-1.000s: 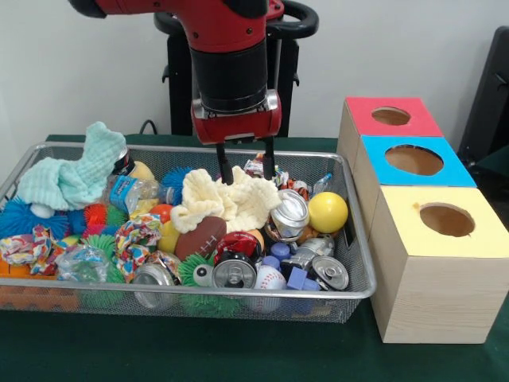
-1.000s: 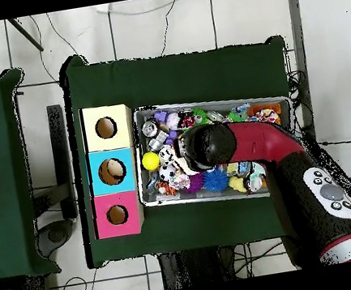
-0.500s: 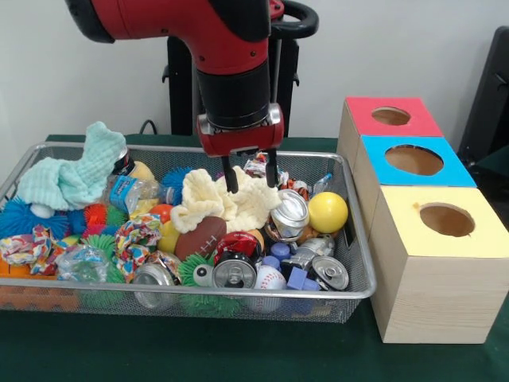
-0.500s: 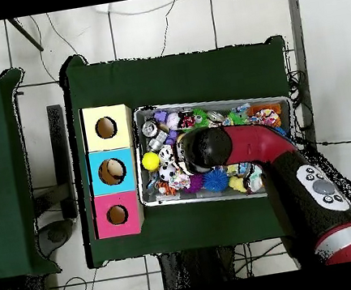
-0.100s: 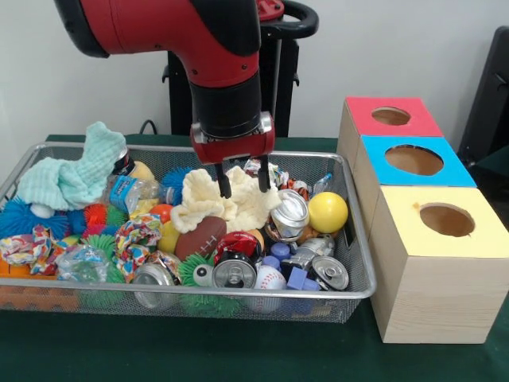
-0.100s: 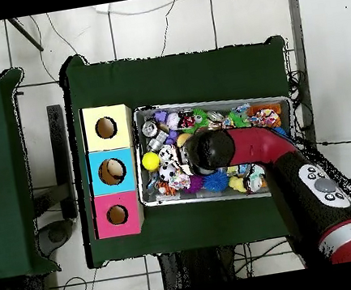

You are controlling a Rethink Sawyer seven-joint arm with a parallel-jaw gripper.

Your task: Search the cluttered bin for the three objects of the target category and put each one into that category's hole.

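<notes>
The red and black arm [image 5: 207,48] comes down from above and bends so that its wrist points straight down over the middle of the wire bin [image 5: 358,274]. The gripper [image 5: 241,181] hangs upright, and its two black fingers [image 5: 223,183] are spread apart with nothing between them; their tips are at the top of the cream cloth [image 5: 227,199], which lies on the pile just right of the bin's centre. Whether the tips already touch the cloth I cannot tell. A second, mint green cloth [image 5: 71,175] lies in the far left corner of the bin. Around the cream cloth there are a small brown football [image 5: 199,237], a crushed can [image 5: 289,213] and a yellow ball [image 5: 327,212]. Beside the bin, on the green bench [image 5: 238,354], stand three boxes in a row, each with a round hole on top: the yellow box [image 5: 441,263], the blue box [image 5: 413,163] and the red box [image 5: 390,117]. In the overhead view the arm covers the middle of the bin.
</notes>
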